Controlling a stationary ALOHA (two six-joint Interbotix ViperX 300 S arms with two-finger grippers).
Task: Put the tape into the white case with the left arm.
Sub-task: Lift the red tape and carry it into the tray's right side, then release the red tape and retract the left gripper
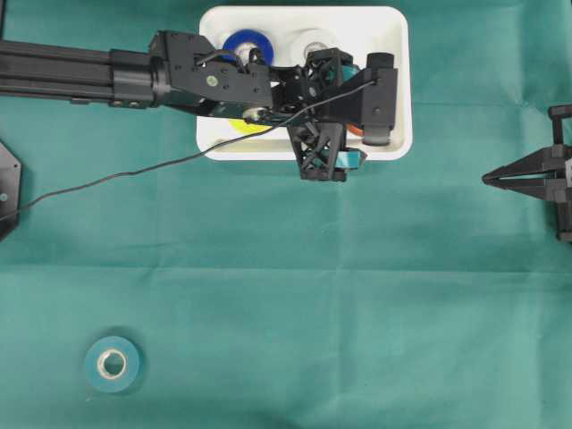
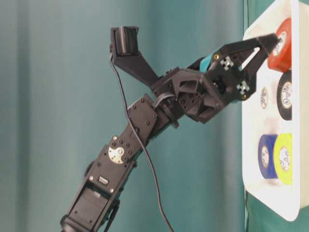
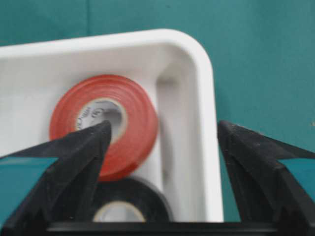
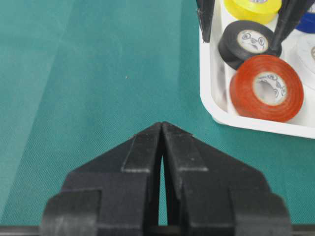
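Observation:
The white case [image 1: 401, 54] stands at the back of the green cloth. A red tape roll [image 3: 135, 123] lies flat in its corner, free of the fingers, and shows again in the right wrist view [image 4: 243, 93]. My left gripper [image 3: 163, 127] hangs open over that corner. Its one fingertip [image 3: 101, 135] is over the roll's core and the other is outside the rim, above the cloth. The side view shows this gripper [image 2: 271, 41] tilted down at the case [image 2: 253, 145]. A teal tape roll [image 1: 113, 364] lies alone at the front left. My right gripper [image 4: 162, 124] is shut and empty.
The case also holds a black roll [image 4: 248, 42], a yellow roll [image 4: 251, 9], a blue roll [image 1: 246, 43] and a white roll [image 1: 313, 40]. The right gripper [image 1: 487, 179] rests at the right edge. A thin black cable [image 1: 134, 172] trails left from the left arm.

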